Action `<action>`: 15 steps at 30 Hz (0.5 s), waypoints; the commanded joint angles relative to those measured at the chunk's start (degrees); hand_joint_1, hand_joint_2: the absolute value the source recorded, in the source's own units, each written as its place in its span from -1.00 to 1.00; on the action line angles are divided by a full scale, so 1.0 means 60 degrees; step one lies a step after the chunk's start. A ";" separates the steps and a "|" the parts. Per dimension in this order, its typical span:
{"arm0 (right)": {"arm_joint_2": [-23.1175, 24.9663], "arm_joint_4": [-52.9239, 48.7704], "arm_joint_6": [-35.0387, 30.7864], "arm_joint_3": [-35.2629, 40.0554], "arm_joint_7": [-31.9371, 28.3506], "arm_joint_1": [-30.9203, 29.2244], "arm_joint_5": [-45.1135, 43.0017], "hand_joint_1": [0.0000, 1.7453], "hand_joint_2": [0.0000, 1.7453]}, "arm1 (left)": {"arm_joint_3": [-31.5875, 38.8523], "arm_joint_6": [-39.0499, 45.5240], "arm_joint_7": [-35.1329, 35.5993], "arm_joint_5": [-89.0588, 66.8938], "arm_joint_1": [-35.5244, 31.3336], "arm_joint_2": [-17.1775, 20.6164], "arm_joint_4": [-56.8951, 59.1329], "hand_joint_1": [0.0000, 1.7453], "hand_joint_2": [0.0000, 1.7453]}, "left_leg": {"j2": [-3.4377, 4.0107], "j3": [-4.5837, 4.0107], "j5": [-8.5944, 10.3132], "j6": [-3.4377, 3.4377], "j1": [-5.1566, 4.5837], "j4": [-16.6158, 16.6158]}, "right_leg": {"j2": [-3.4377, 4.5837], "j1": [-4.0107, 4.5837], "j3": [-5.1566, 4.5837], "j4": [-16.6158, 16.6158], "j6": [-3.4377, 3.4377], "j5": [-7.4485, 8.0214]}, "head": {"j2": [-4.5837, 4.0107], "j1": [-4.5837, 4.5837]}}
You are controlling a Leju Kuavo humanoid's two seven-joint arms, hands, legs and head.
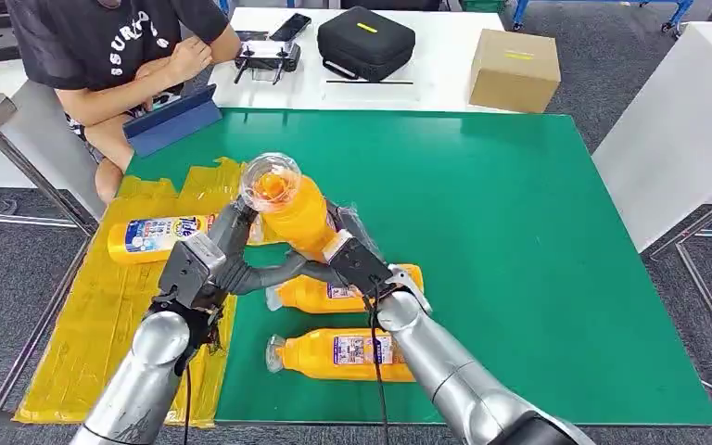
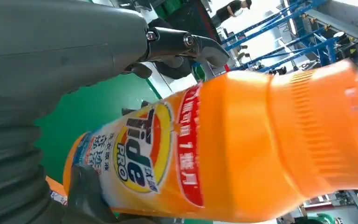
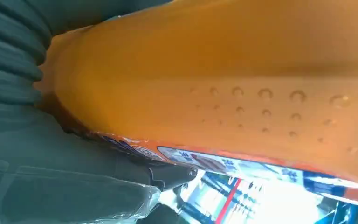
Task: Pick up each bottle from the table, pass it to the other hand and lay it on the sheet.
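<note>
Nearest you, two orange bottles point(image 1: 352, 350) lay on the green mat point(image 1: 519, 232), long axes across the table, caps to the robot's left. Above them the left hand point(image 1: 206, 264) and right hand point(image 1: 357, 262) both clasped the raised bottle point(image 1: 292, 209), clear cap up and tilted away. You likely faced full, heavy, slick plastic; its waist gripped best. Beyond, one bottle point(image 1: 158, 235) lay crosswise on the yellow sheet point(image 1: 111, 315).

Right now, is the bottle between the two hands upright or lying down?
Upright, slightly tilted: the raised bottle shows its clear cap pointing up at the camera, held above the table.
</note>
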 commanded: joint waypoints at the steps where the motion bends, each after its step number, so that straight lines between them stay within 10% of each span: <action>1: 0.0106 0.1319 -0.0200 0.0098 -0.0103 -0.0740 0.0021 1.00 1.00 | -0.0256 0.0015 -0.0005 0.0003 -0.0265 0.0346 0.0493 -1.00 1.00 | 0.0017 0.0062 -0.0032 -0.0056 0.0012 0.0006 | 0.0012 0.0010 0.0059 0.0004 -0.0035 -0.0027 | 0.0000 -0.0004; 15: 0.0409 0.1469 -0.0683 0.0026 -0.0169 -0.0930 0.0320 1.00 1.00 | -0.0696 -0.0707 0.0233 0.0692 -0.0487 0.0247 0.0726 -1.00 1.00 | -0.0002 0.0007 -0.0005 -0.0025 0.0005 0.0001 | -0.0006 0.0004 0.0003 0.0001 -0.0015 -0.0007 | 0.0000 -0.0004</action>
